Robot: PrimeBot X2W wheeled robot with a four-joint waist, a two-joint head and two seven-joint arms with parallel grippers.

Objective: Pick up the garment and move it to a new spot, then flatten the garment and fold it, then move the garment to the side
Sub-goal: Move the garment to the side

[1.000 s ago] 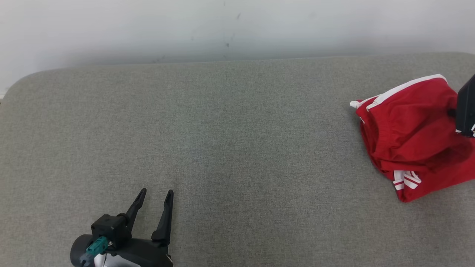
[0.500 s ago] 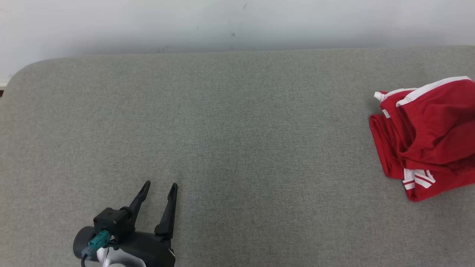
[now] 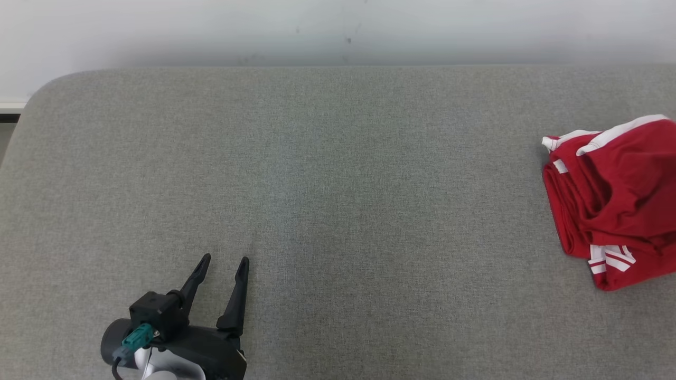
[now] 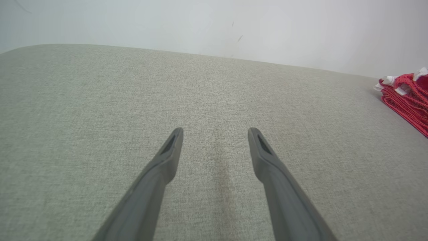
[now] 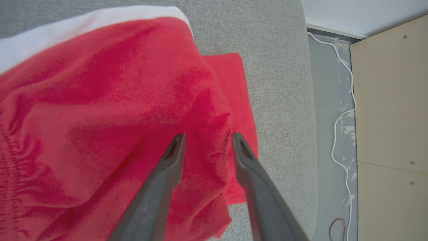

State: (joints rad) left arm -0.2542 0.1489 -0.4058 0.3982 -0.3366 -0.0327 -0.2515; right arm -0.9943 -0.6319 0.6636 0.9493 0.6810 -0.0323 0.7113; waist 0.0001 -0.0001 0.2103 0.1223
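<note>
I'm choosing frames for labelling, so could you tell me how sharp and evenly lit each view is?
Head view: soft, even light, no glare; red garment sharp but cut by the right edge. Left wrist view: far edge of the grey cushion bowed by the wide lens, jaws of the left gripper soft. Right wrist view: garment close and blurred.

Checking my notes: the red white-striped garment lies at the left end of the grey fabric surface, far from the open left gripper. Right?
No: the head view shows the red white-striped garment at the right end of the grey fabric surface, far from the open left gripper.
</note>
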